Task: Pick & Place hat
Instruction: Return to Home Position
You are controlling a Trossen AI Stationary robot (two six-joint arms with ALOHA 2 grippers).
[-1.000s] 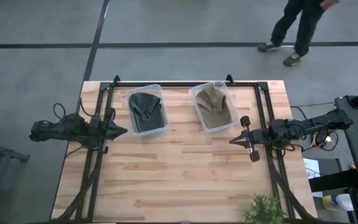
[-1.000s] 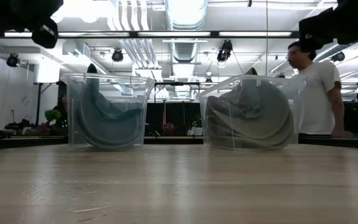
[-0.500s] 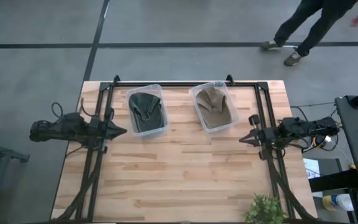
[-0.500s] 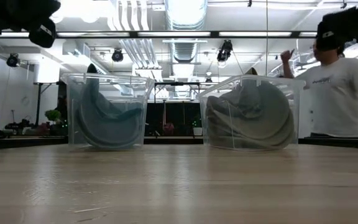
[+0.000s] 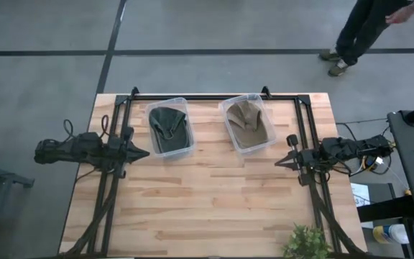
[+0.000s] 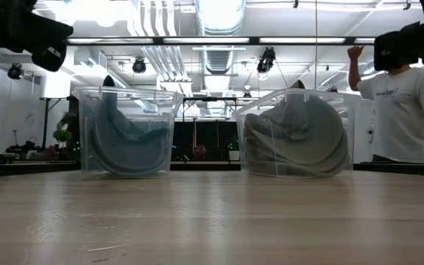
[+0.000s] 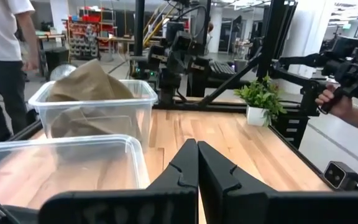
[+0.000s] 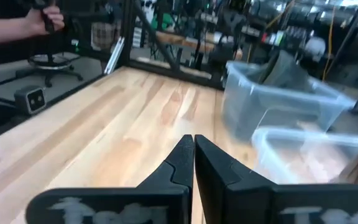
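A dark green hat (image 5: 168,128) lies in the left clear bin (image 5: 186,147), and a tan hat (image 5: 247,124) lies in the right clear bin (image 5: 270,140). Both bins stand on the far half of the wooden table. In the low view the green hat (image 6: 124,143) and the tan hat (image 6: 300,140) curl against their bin walls. My left gripper (image 5: 145,152) is shut and hovers just left of the green hat's bin. My right gripper (image 5: 278,162) is shut and sits to the right of the tan hat's bin, slightly nearer. Both sets of fingertips meet in the wrist views, left (image 7: 196,144) and right (image 8: 190,139).
Black frame rails (image 5: 214,96) run along the far edge and down both sides of the table. A small potted plant (image 5: 306,242) stands at the near right corner. A person (image 5: 369,29) walks on the floor beyond the far right corner. Bare wood (image 5: 207,208) fills the near half.
My right gripper has drawn back toward the table's right edge, away from the tan hat's bin, and stayed shut. The person behind the table has walked to the right. The hats and bins have not moved.
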